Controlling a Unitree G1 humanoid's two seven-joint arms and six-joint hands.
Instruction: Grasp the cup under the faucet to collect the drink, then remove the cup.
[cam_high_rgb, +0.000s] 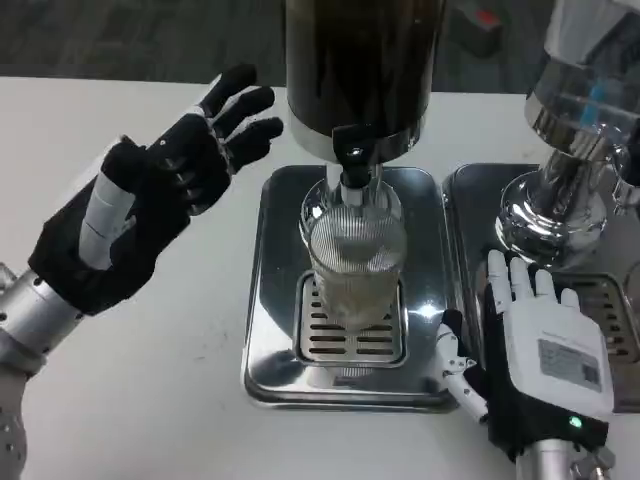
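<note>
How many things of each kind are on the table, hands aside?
Drink dispensers: 2, dark one and silver one
Steel drip trays: 2, left and right
Ribbed glass cup: 1
Total: 5

One head view looks steeply down from the robot's head or chest, close over the white table (150, 400), facing forward toward the dispenser (360, 70) beyond it.
</note>
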